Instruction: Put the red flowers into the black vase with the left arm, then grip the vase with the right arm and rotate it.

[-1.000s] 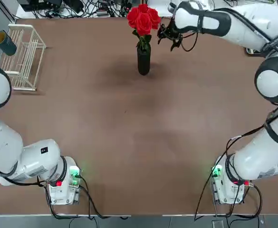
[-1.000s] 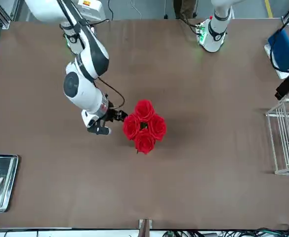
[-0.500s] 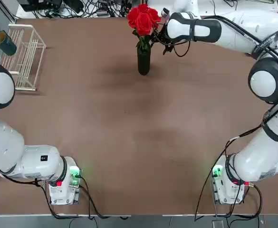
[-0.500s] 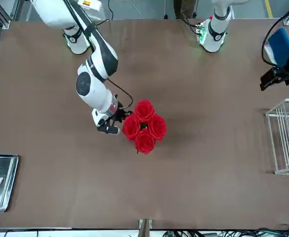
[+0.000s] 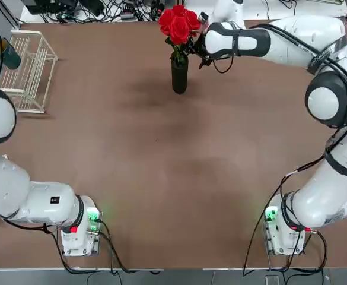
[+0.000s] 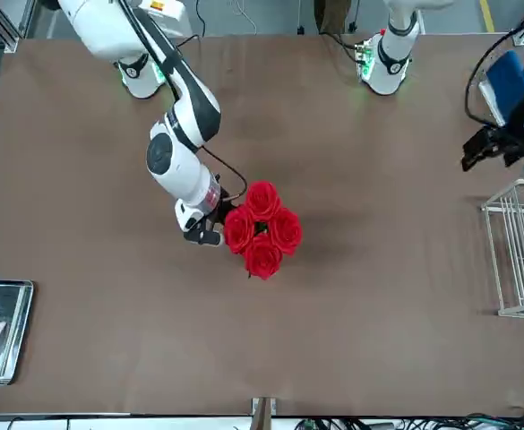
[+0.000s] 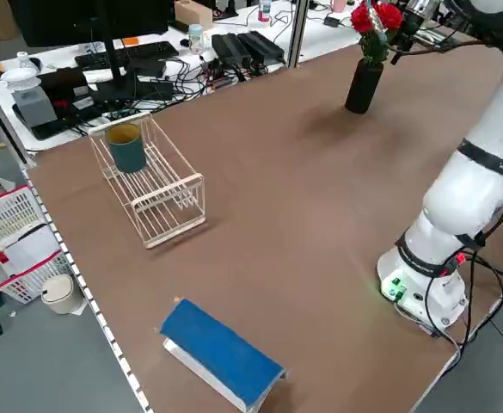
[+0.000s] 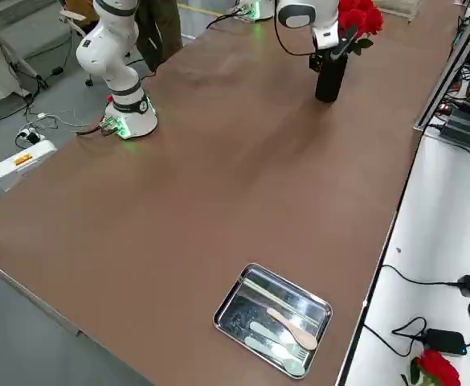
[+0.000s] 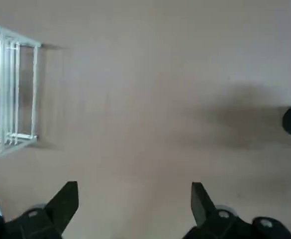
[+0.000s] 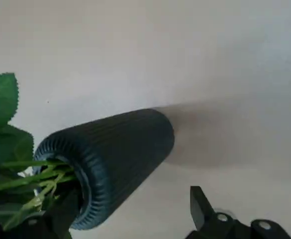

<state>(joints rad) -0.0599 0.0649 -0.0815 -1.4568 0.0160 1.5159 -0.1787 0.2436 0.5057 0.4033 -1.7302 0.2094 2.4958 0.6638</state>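
Right gripper [image 6: 210, 231] has slid in closer over the last second and now sits just beside the red flowers [image 5: 179, 24], fingers spread wide with the black vase [image 5: 179, 74] starting to come between them, nothing clamped yet. Flowers are already in the vase, which stands upright on the table [image 5: 161, 166]. Left gripper [image 6: 485, 152] has swung inward a bit from the wire rack [image 5: 28, 68], hanging above the table, jaws wide open and empty.
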